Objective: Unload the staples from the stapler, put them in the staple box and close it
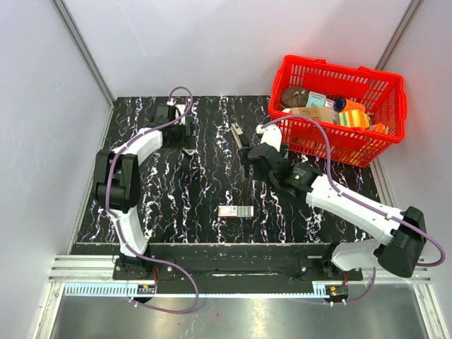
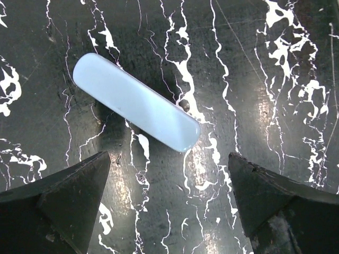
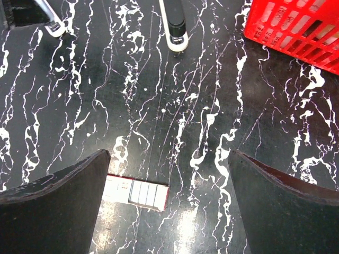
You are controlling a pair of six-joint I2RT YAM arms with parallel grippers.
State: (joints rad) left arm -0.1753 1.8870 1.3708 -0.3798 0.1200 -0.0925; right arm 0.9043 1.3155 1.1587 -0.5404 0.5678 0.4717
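Note:
The stapler (image 2: 136, 102), a small pale-blue plastic bar, lies flat and slanted on the black marbled table in the left wrist view. My left gripper (image 2: 168, 156) hovers over it, open, both fingers short of its lower end and touching nothing. From above, the left gripper (image 1: 185, 138) is at the table's back left and hides the stapler. My right gripper (image 1: 248, 154) hangs open over the middle of the table. Its fingers (image 3: 63, 196) frame bare table and part of a small red-edged white box (image 3: 137, 191).
A slim dark-and-silver tool (image 1: 238, 134) lies between the two grippers and shows again as the dark-and-silver tool (image 3: 176, 24) at the top of the right wrist view. The small box (image 1: 235, 211) lies near the front centre. A red basket (image 1: 339, 145) with packaged goods stands at the back right.

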